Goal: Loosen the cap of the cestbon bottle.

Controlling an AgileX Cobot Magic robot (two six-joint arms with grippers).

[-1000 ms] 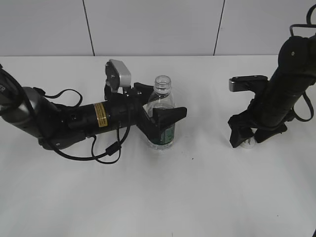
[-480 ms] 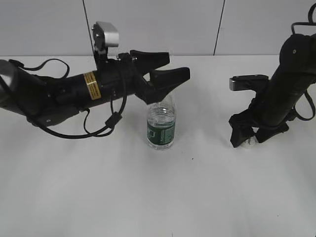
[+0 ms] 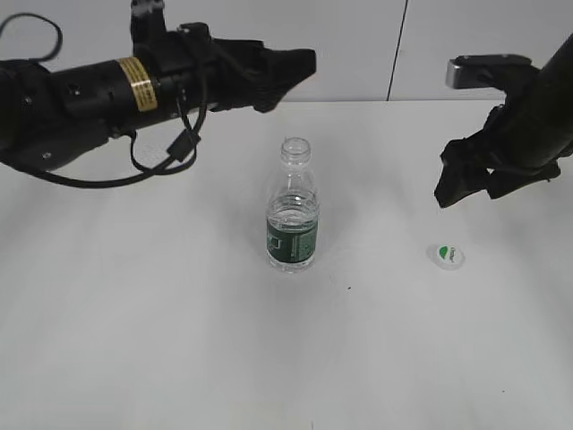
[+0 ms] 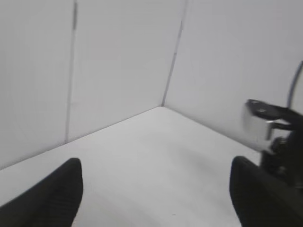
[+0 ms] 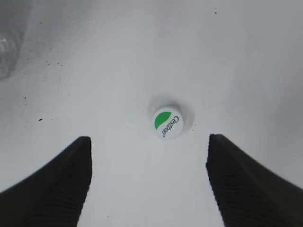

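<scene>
The cestbon bottle (image 3: 292, 208) is seen upright at the centre of the exterior view, on the white table (image 3: 179, 340), its neck open and uncapped. The cap (image 3: 446, 254) lies well apart from it, at the lower right of that frame, flat on the table with its green mark upward; in the right wrist view the cap (image 5: 167, 123) sits just below and right of centre, with the printed name readable on it.

The left gripper (image 3: 291, 67) is held high at the upper left of the exterior view, well above the bottle, and its jaws are shown spread apart and empty in the left wrist view. The right gripper (image 5: 149, 179) hangs above the cap with its jaws wide apart; nothing is held.

The task is judged complete, the cap being fully off, so the step in hand is taken to be withdrawal. It is done well if both arms are lifted clear without sweeping low: the bottle should not be brushed, since it appears light and could be tipped, and the cap should be left undisturbed.
</scene>
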